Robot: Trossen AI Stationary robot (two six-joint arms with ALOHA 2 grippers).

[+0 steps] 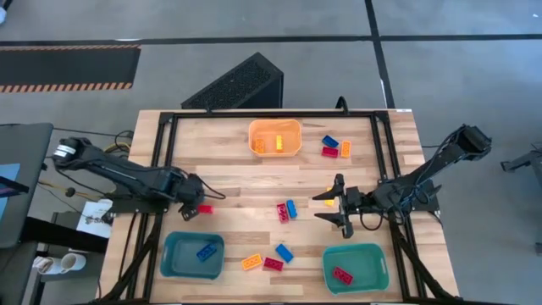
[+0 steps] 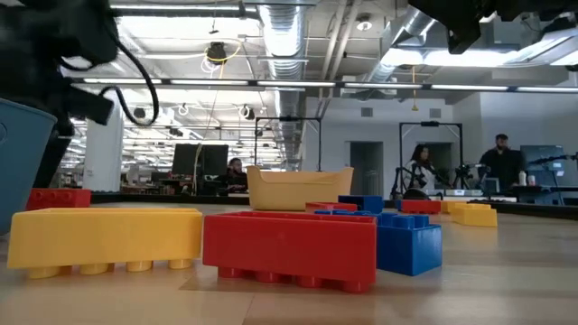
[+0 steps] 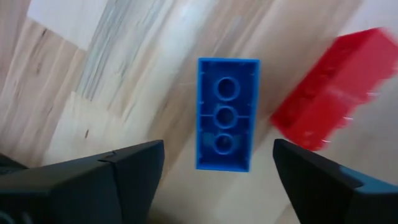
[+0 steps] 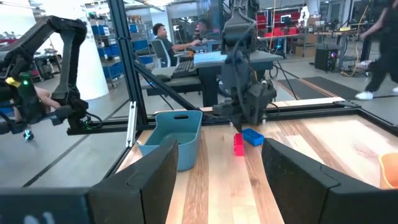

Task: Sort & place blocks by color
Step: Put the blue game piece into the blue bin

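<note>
High view: my wooden table [image 1: 229,182] carries an orange bin [image 1: 274,137] at the far side and two teal bins, the left teal bin [image 1: 192,255] holding one blue brick and the right teal bin [image 1: 356,266] one red. The blocks [image 1: 286,210], small studded bricks in red, blue and yellow-orange, lie scattered between them. My left gripper [image 3: 217,165] is spread open, a blue brick [image 3: 227,114] between its fingers untouched, a red brick [image 3: 326,107] beside it. My right gripper [image 1: 337,206] hangs open near the table's middle.
</note>
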